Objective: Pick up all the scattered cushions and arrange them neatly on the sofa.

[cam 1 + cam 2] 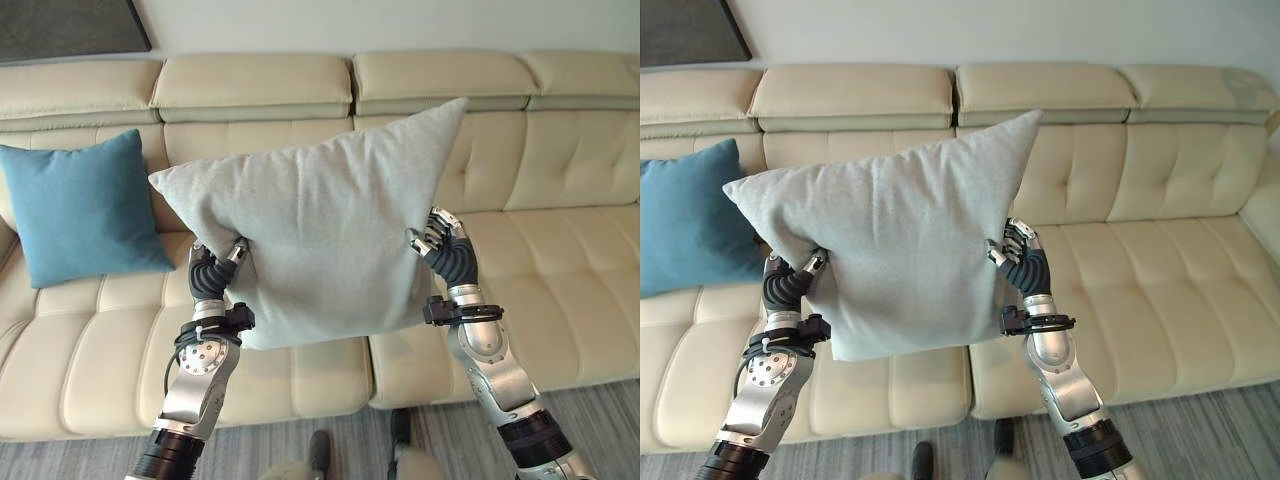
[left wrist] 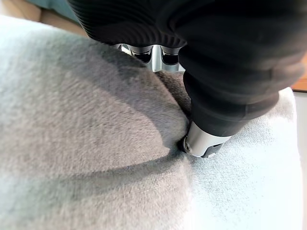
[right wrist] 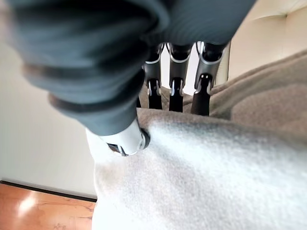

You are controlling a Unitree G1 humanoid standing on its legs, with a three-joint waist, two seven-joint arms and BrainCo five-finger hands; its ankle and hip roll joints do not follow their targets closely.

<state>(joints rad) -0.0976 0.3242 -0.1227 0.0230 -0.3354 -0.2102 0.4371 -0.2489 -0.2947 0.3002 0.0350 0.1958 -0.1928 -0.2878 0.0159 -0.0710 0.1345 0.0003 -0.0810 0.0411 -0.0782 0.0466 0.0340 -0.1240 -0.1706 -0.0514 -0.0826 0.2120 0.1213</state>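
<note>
A large pale grey cushion point(image 1: 315, 235) hangs in the air in front of the cream sofa point(image 1: 560, 250), one corner pointing up and to the right. My left hand point(image 1: 212, 272) pinches its lower left edge, thumb point(image 2: 201, 141) pressed into the cloth point(image 2: 86, 143). At the cushion's right edge my right hand point(image 1: 445, 245) grips it, with fingers point(image 3: 175, 88) behind and thumb point(image 3: 125, 139) in front of the fabric point(image 3: 216, 177). A teal cushion point(image 1: 85, 205) leans upright against the sofa's backrest at the left.
The sofa's seat to the right point(image 1: 1160, 290) lies bare, with tufted back panels and headrests point(image 1: 1040, 90) above. Grey striped carpet point(image 1: 600, 410) runs along the sofa's front. A dark picture point(image 1: 65, 25) hangs on the wall at the top left.
</note>
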